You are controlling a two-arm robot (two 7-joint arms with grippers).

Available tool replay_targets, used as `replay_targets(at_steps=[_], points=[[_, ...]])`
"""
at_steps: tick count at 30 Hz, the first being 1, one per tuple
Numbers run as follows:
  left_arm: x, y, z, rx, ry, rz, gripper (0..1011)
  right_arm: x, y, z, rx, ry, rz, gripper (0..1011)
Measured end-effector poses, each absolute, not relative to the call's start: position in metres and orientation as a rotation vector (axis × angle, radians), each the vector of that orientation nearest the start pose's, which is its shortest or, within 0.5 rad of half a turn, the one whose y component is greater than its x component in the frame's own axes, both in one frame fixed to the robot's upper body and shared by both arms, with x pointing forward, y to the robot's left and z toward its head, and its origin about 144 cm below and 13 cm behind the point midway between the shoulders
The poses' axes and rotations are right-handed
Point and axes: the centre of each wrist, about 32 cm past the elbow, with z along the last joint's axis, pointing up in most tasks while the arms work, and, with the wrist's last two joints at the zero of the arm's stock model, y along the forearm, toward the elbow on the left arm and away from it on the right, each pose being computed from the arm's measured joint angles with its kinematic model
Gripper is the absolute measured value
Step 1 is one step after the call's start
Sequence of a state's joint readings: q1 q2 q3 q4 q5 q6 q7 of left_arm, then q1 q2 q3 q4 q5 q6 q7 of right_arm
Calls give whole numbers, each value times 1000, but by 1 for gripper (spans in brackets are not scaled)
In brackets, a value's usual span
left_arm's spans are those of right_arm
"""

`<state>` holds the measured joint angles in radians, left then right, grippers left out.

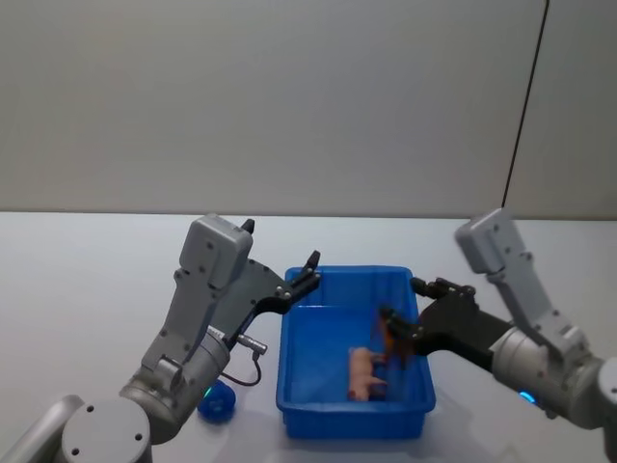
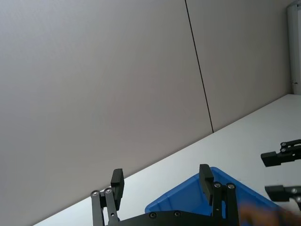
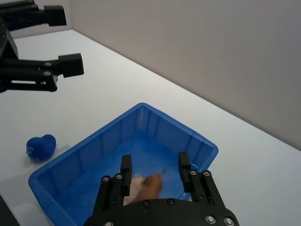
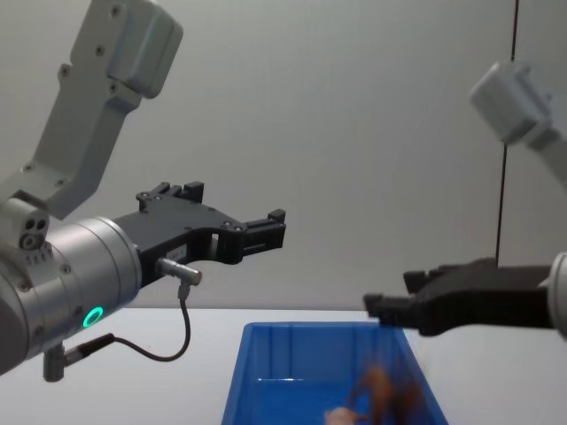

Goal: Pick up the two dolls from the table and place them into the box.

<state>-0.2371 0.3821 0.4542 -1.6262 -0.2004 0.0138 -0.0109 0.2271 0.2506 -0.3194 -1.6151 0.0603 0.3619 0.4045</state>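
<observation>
Box (image 1: 352, 273) sits on the table (image 1: 87, 289) at 6 o'clock in the head view, with both dolls inside. The peach doll (image 1: 363, 374) lies on the box floor toward the 5 o'clock corner. In the chest view the bottom frame edge cuts it off, so just a pale scrap shows. The brown doll (image 1: 389, 342) is at 1 o'clock off the peach one, just under the right end effector (image 1: 397, 299). It is smeared in every view, so its shape and pose are unreadable, and I can't tell if it's touching the floor or the peach doll. The right end effector is above the box's 3 o'clock side with fingers about half open. The right wrist view shows clear gaps on both sides of the brown blur (image 3: 153, 181) between the fingers, so nothing is pinched. The left end effector (image 1: 305, 275) is over the box's 11 o'clock corner, raised above the rim, fingers spread and holding nothing. The left wrist view shows the gap (image 2: 161, 181), with the grey wall and a slice of blue rim behind it. In that view the box interior is mostly hidden behind the end effector body. A small blue object (image 1: 217, 400) is on the table at 8 o'clock off the box, partly covered by the left arm in the head view. It's fully visible in the right wrist view, but I can't make out what it is. In the chest view the box's near end is cut off by the frame.
</observation>
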Motion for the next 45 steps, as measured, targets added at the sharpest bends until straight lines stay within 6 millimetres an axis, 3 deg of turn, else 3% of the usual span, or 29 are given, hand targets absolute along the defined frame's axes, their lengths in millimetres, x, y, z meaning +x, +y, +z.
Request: replay_targets(at_steps=[6, 16, 33, 45], points=[[492, 198, 1204, 61, -268, 1124, 1001, 507, -192, 1207, -337, -23, -894, 755], [492, 198, 1204, 61, -268, 1124, 1001, 507, -196, 1201, -338, -37, -915, 1001], [492, 198, 1204, 61, -268, 1124, 1001, 500, -246, 1201, -293, -28, -1010, 1001], [486, 202, 1206, 90, -276, 1145, 1002, 498, -262, 1201, -284, -21, -1039, 1001]])
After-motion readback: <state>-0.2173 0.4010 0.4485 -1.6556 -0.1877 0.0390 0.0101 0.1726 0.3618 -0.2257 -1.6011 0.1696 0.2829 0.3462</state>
